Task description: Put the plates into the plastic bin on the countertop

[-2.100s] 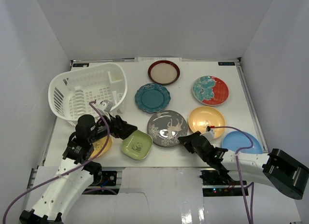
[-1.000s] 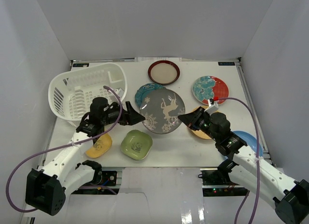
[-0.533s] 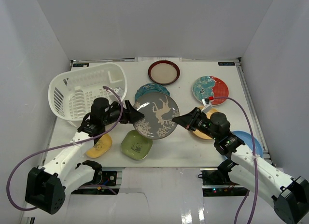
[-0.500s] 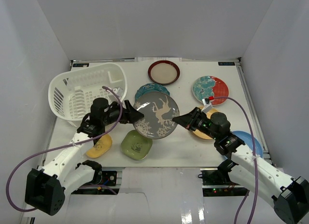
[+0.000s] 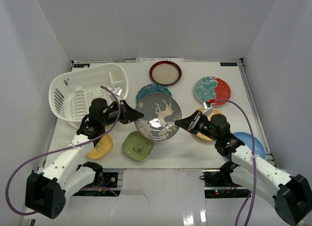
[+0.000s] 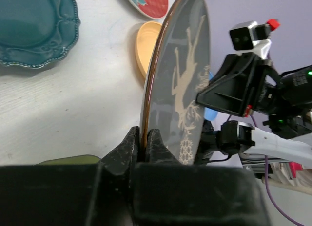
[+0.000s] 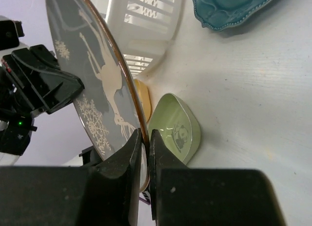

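On the top camera I see the grey plate [image 5: 157, 117] lifted off the counter [image 5: 185, 150] and tilted. It is pinched at opposite edges, with the left gripper [image 5: 138, 114] on its left rim and the right gripper [image 5: 179, 123] on its right. It hangs partly over the teal plate [image 5: 148, 92], to the right of the plastic bin [image 5: 54, 92]. The green plate [image 5: 138, 145] and the yellow plate [image 5: 100, 147] lie near the front edge.

On the left wrist camera my fingers are clamped on the plate's brown rim — the plate stands almost on edge.

On the right wrist camera those fingers are clenched on the rim too — the green plate and the bin show behind.
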Tool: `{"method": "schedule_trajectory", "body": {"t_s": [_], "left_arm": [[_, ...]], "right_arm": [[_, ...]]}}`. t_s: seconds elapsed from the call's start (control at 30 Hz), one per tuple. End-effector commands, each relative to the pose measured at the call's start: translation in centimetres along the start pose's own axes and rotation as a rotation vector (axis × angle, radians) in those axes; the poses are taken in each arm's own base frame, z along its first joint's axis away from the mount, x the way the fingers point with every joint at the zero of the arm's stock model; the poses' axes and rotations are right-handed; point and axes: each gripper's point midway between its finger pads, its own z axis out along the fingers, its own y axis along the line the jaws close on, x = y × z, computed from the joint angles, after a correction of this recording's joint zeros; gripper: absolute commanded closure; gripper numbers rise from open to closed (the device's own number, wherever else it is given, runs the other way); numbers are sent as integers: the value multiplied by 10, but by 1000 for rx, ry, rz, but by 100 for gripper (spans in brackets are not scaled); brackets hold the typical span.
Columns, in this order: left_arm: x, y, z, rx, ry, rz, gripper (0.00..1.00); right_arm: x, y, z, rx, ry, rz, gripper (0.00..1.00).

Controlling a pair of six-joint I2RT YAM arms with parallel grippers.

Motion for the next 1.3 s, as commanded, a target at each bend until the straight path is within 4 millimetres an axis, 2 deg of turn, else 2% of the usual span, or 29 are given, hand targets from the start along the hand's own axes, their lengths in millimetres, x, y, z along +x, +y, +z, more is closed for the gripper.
{"method": "schedule_trajectory", "body": {"t_s": [0.0, 0.1, 0.17, 0.2, 0.27, 0.3, 0.37, 0.4, 0.43, 0.53, 0.57, 0.63, 0.67, 0.7, 0.77, 0.83, 0.87, 0.97, 1.03, 1.07, 1.17, 1.27], "left_arm": [[2, 2, 0, -6, -3, 40, 100], [1, -2, -1, 7, -5, 35, 100], [-3, -6, -1, 12, -13, 13, 100], [-11, -14, -2, 24, -28, 7, 100], [-27, -21, -1, 22, -64, 6, 100], [-44, -33, -3, 25, -91, 16, 100], [-60, -35, -3, -7, -114, 9, 100], [-81, -44, -6, -9, -164, 23, 100], [-90, -47, -8, -12, -187, 6, 100], [-132, -45, -23, -6, -298, -43, 100], [-153, -33, -34, -28, -358, -91, 100], [-170, -19, -43, -55, -396, -136, 100], [-186, -5, -57, -100, -451, -155, 100], [-194, 6, -64, -147, -487, -166, 100], [-212, 39, -94, -255, -581, -202, 100], [-217, 55, -113, -294, -638, -248, 100], [-220, 73, -129, -332, -682, -310, 100], [-225, 101, -147, -402, -759, -380, 100], [-228, 113, -159, -464, -807, -386, 100], [-228, 125, -169, -533, -844, -394, 100], [-228, 144, -186, -674, -874, -364, 100], [-217, 160, -185, -732, -847, -362, 100]], "right_arm": [[-22, 83, -11, -308, -60, -42, 92], [-18, 74, -9, -290, -49, -32, 92], [-14, 69, -8, -282, -33, -40, 84], [-10, 66, -7, -273, -16, -46, 66], [-7, 63, -8, -262, -2, -75, 46], [-6, 62, -11, -261, -5, -88, 31], [-3, 56, -13, -234, 4, -113, 19], [-5, 59, -17, -240, -5, -131, 10], [-1, 52, -18, -207, 10, -135, 6], [0, 51, -25, -202, 10, -176, 5], [3, 47, -26, -190, 20, -176, 5], [7, 43, -29, -186, 27, -180, 4], [10, 37, -30, -166, 35, -180, 4], [8, 33, -31, -152, 22, -194, 4], [12, 24, -31, -131, 26, -204, 4], [12, 18, -31, -113, 24, -219, 5], [14, 12, -29, -97, 33, -236, 6], [19, 6, -25, -82, 69, -256, 7], [23, 6, -23, -89, 102, -284, 7], [25, 2, -21, -79, 118, -285, 7], [26, -2, -15, -73, 132, -308, 7], [25, 1, -10, -88, 134, -329, 7]]}}
